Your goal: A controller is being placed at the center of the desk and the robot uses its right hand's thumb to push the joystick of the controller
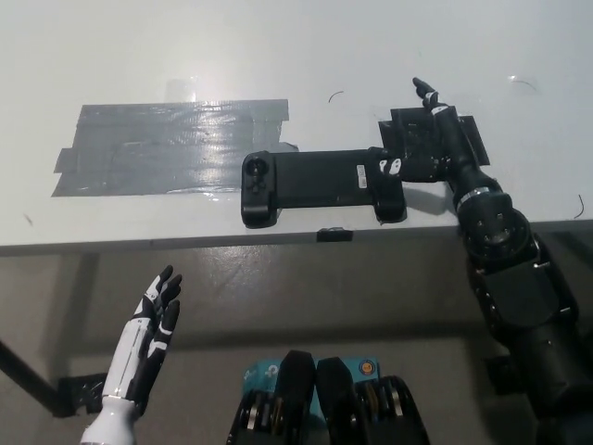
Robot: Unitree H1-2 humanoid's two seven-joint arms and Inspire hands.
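Controller position first, within the whole scene: the white desk surface (306, 46) fills the upper half of the head view, its front edge running across the middle. A broad patch of grey tape strips (171, 148) lies flat on the desk's left part. The black right arm (510, 287) rises from the bottom right and reaches over the desk edge. The long black rectangular game controller (320, 184) lies flat, lengthwise, near the desk's front edge and about mid-width, its left end just beside the grey tape. A square patch of black tape (428, 141) sits just right of the controller's far end, partly covered by the black right hand (428, 148). That hand is spread: one finger points away toward the far side of the desk, while the white-tipped thumb (390, 166) reaches left and rests on the controller's right end, at its joystick. The white left hand (148, 338) hangs below desk level at lower left, fingers apart, holding nothing
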